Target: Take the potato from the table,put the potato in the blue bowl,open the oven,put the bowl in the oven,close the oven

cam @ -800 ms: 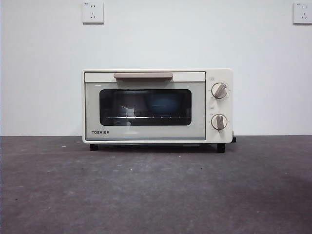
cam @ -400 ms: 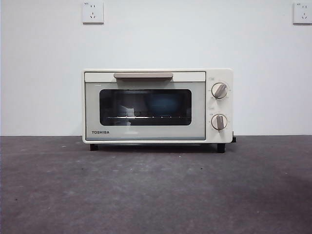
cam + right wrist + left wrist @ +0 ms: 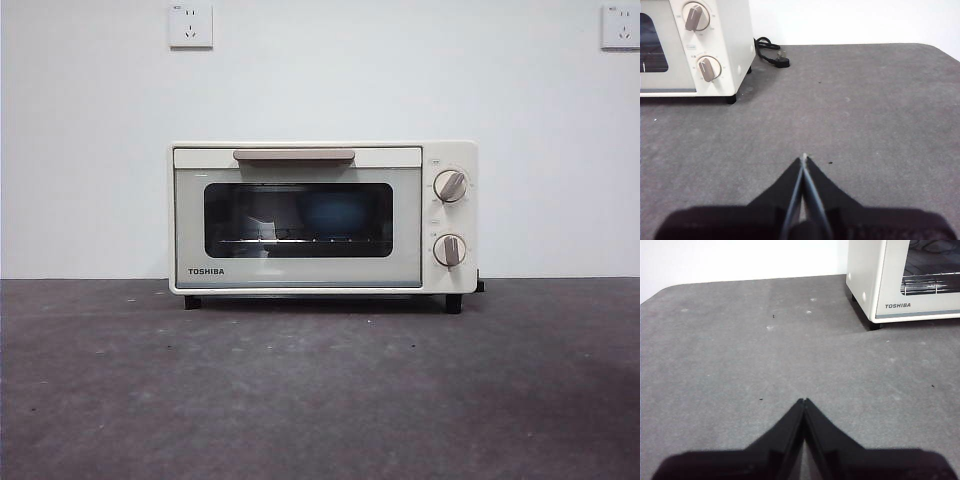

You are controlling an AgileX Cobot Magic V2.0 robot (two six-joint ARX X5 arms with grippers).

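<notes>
Front view: the gray table fills the lower part of the frame. Behind it, in the middle, stands the oven with its door shut. Through the dark glass, right of the middle, a blue bowl shows dimly on the rack. I cannot see the potato. The left gripper has its jaws pressed together, holding nothing. The right gripper is pinched together too, empty, over bare table.

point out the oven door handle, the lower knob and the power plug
oven door handle [image 3: 294,155], front view, middle of the beige bar
lower knob [image 3: 449,250], front view, centre of the round dial
power plug [image 3: 783,62], right wrist view, black plug body on the table
</notes>
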